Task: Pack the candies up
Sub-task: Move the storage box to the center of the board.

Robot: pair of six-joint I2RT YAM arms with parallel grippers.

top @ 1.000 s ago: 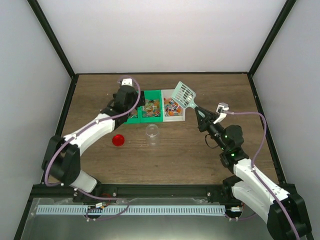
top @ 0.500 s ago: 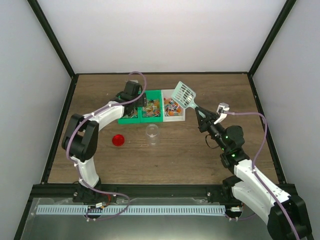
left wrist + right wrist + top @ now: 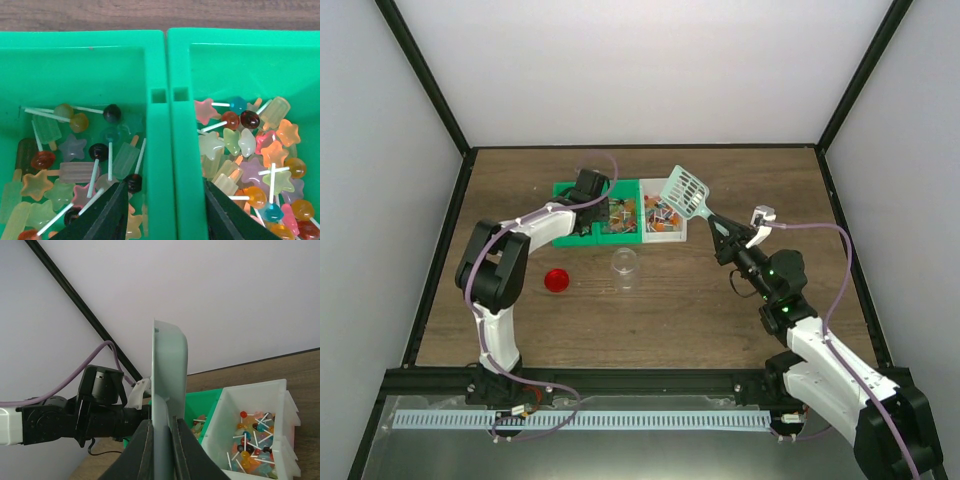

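The candies are small lollipops and star and ice-lolly shapes in mixed colours. They fill the left green bin (image 3: 75, 165), the right green bin (image 3: 250, 150) and the white bin (image 3: 250, 440). My left gripper (image 3: 167, 210) points down over the two green bins (image 3: 570, 225). Its jaws straddle their adjoining walls (image 3: 167, 125), the right finger against the wall and the left a narrow gap away. Right of the white bin (image 3: 665, 237), my right gripper (image 3: 725, 235) is shut on the handle of the pale slotted scoop (image 3: 685, 192). The scoop (image 3: 169, 370) hangs above the white bin.
A clear jar (image 3: 624, 268) stands upright in front of the bins, and its round red lid (image 3: 556, 280) lies to its left. Black frame posts and pale walls close in the wooden table (image 3: 650, 320) at the back and sides.
My left arm has swung in over the green bins and dropped its jaws around their shared walls, narrowing them from wide open. The right arm and scoop have not moved.
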